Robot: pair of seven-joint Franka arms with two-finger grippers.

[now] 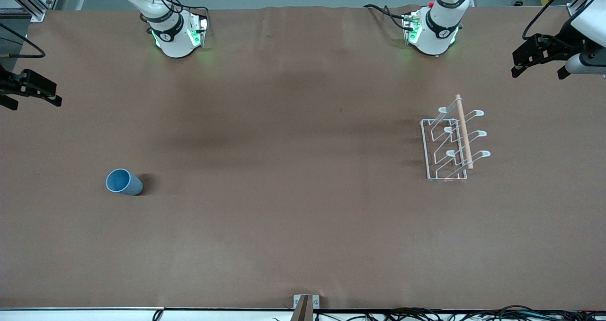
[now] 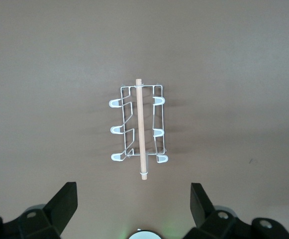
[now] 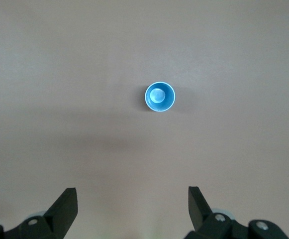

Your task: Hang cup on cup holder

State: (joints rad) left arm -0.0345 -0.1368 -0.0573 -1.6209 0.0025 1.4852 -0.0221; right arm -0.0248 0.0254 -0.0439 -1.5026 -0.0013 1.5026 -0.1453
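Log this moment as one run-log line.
cup: upright, mouth up, right arm's end | cup holder: empty, left arm's end | left pincer: open, above holder | right pincer: open, above cup | hang: not started

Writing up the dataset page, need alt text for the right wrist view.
A light-blue cup stands upright, mouth up, alone on the brown table, seen from straight above. The right gripper hangs high over it, fingers open wide.

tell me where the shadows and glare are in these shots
Front view: the cup casts a short dark shadow toward the left arm's end, broad soft arm shadows band the table, and green light glows at both bases. Left wrist view: faint shadow beside the cup holder, green glow at the frame's edge. Right wrist view: even light, soft shadow band.
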